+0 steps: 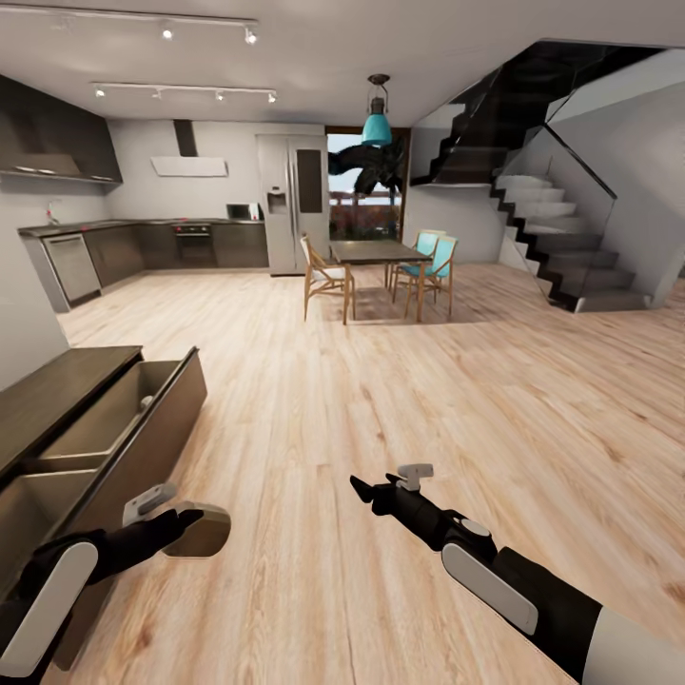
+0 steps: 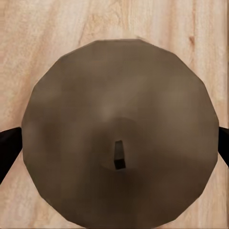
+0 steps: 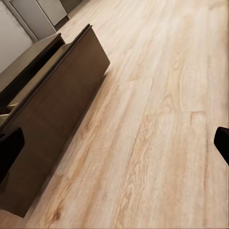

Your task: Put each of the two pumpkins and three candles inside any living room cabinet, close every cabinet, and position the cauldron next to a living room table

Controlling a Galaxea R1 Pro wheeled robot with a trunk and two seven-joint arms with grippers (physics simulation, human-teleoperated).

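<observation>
My left gripper is shut on a candle, a stubby beige-grey cylinder held just above the floor beside the cabinet. In the left wrist view the candle is seen from above with its dark wick, and a black finger presses at each side. The long dark-brown cabinet has one long drawer pulled out, showing two pale compartments. A small pale object lies in the farther compartment. My right gripper hangs open over bare floor, holding nothing. The open drawer front also appears in the right wrist view.
Wood floor stretches ahead. A dining table with several chairs stands further back, with a fridge and grey kitchen units behind and to the left. A staircase rises at the right.
</observation>
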